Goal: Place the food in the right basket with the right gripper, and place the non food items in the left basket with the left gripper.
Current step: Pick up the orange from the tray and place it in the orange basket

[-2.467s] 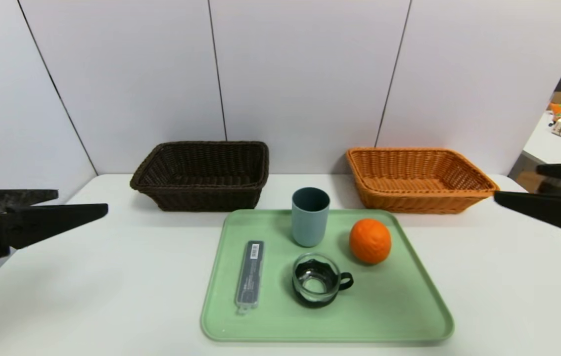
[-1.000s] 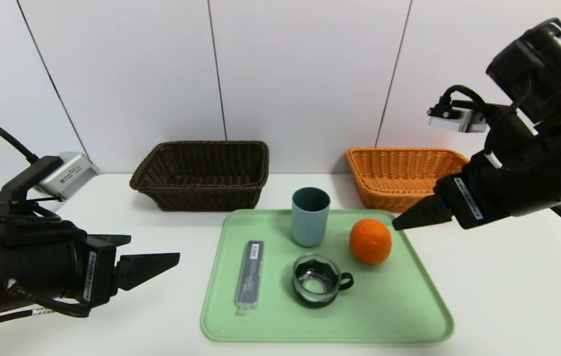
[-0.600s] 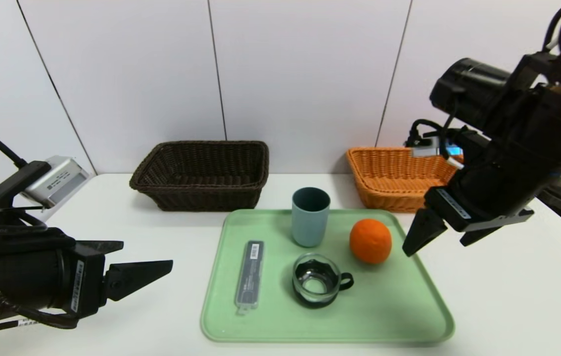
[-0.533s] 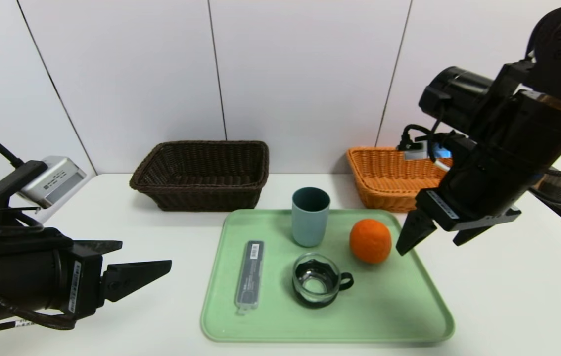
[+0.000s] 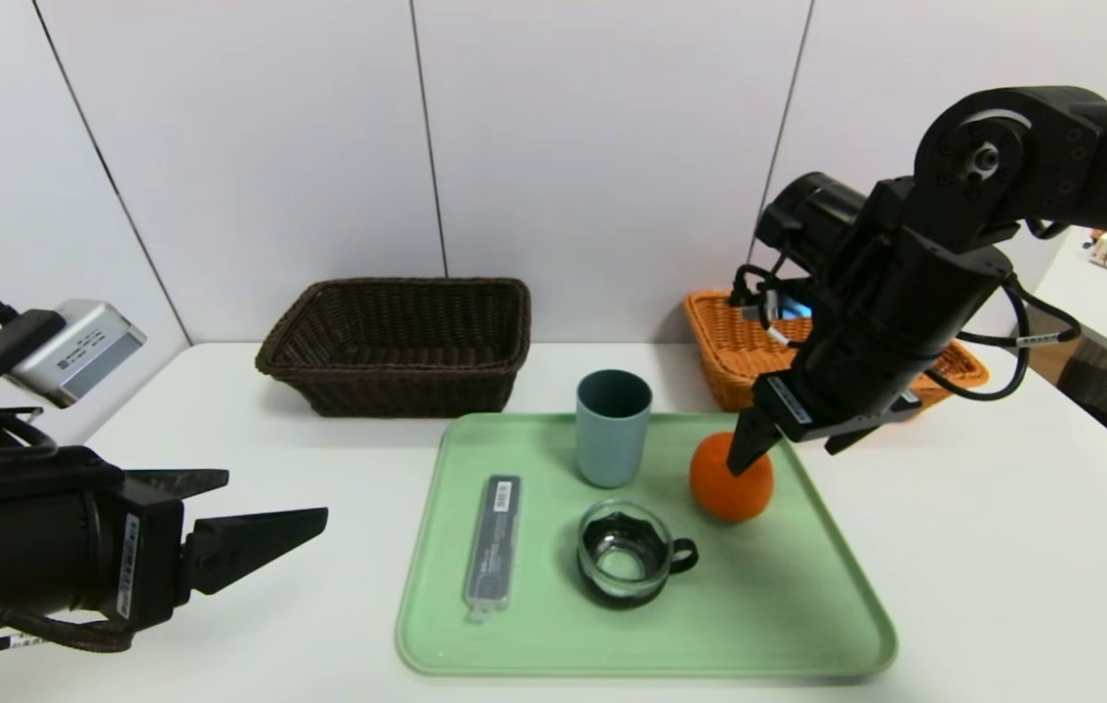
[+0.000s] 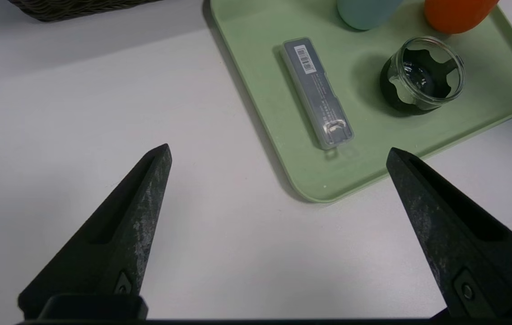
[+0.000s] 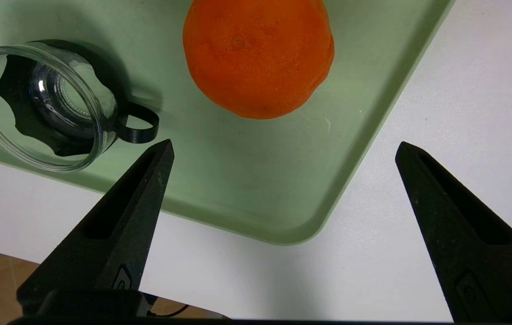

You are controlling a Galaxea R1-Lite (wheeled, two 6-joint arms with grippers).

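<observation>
**Right gripper poised over the orange, jaws spread**

Head view. Pale green tray (image 5: pixel 807 625) sits mid-table on the white table (image 5: pixel 1003 547). On it: orange (image 5: pixel 724 488) at the right, blue-grey tumbler (image 5: pixel 613 426) upright at the back, glass cup (image 5: pixel 626 553) with black handle in front of the tumbler, dark grey case (image 5: pixel 495 541) lying flat at the left. Dark brown basket (image 5: pixel 397 344) stands behind the tray to the left, orange-tan basket (image 5: pixel 739 342) behind to the right, partly hidden by the right arm. Right gripper (image 5: pixel 788 451) points steeply down just above the orange, one fingertip overlapping the fruit's top; contact cannot be told. Left gripper (image 5: pixel 251 517) hangs low over the table, well left of the tray, pointing toward it.

Left wrist view. Left gripper (image 6: pixel 278 155) wide open, nothing between the fingers (image 6: pixel 125 216). Beyond the tips: bare table, the tray corner, the case (image 6: pixel 317 92), the glass cup (image 6: pixel 423 74); tumbler and orange cut off at the frame edge.

Right wrist view. Right gripper (image 7: pixel 283 149) wide open and holding nothing. Orange (image 7: pixel 258 56) rests on the tray (image 7: pixel 256 198), beyond the fingertips and roughly between their lines. Glass cup (image 7: pixel 48 106) beside it, apart from the fruit.
</observation>
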